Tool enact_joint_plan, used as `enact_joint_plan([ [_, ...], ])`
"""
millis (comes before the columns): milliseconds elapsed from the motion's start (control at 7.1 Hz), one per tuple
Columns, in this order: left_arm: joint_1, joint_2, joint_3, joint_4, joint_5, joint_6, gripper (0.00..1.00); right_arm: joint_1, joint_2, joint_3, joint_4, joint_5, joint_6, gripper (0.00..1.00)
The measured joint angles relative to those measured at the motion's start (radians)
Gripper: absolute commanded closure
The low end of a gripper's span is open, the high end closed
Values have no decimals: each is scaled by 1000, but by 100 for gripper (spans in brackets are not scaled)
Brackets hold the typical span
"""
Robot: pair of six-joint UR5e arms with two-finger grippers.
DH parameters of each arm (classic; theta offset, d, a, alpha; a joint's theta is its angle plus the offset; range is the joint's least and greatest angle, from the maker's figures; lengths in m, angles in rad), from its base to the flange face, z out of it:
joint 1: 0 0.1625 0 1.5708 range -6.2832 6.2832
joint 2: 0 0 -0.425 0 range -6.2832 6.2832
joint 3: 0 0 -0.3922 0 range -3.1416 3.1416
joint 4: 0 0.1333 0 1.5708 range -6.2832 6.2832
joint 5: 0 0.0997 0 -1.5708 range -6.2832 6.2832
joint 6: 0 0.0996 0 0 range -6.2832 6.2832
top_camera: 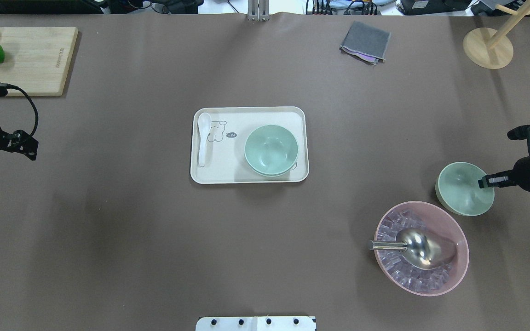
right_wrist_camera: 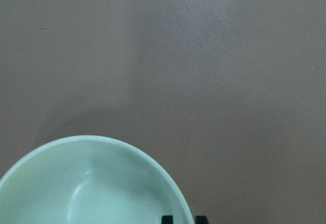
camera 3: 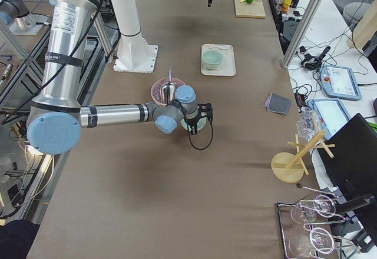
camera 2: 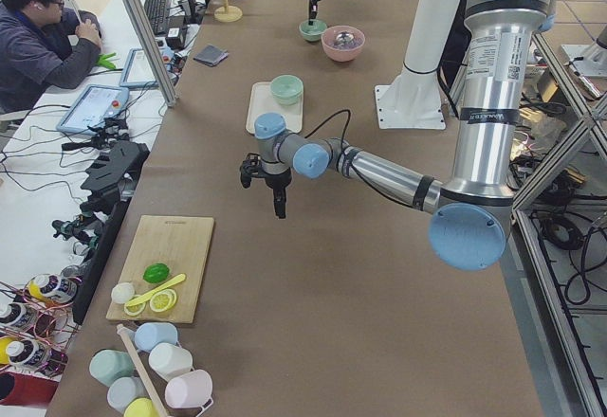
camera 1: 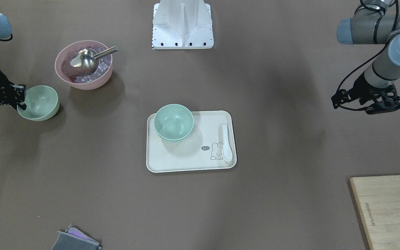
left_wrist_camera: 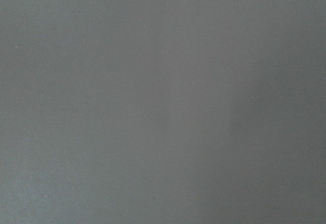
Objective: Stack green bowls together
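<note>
While the left pincer [top_camera: 28, 148] hangs over bare bench [top_camera: 108, 220], wide open, two green bowls sit nested as a stack [top_camera: 271, 150] on the centre tray [top_camera: 228, 172]. Third bowl [top_camera: 458, 188] is far right, beside the pink bowl [top_camera: 449, 282]. Right pincer [top_camera: 485, 180] straddles its rim, can't tell if clamped. Step: grasping last bowl. Next: carry to tray, lower squarely in. Bench is matte brown; board [top_camera: 39, 59] far left, cloth [top_camera: 365, 42] at back.
</note>
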Motion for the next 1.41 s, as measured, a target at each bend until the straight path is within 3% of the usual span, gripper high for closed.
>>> enact_joint_plan([
  [423,4,1,2,0,0,1,1,7,-2,10,0,4,-1,74],
  [705,5,1,2,0,0,1,1,10,-4,14,0,4,-1,100],
  [1127,6,2,5,0,0,2,1,25,-5,18,-1,7,-2,100],
  [1409,7,2,14,-1,0,2,1,132,16,32,-10,110,-3,100],
])
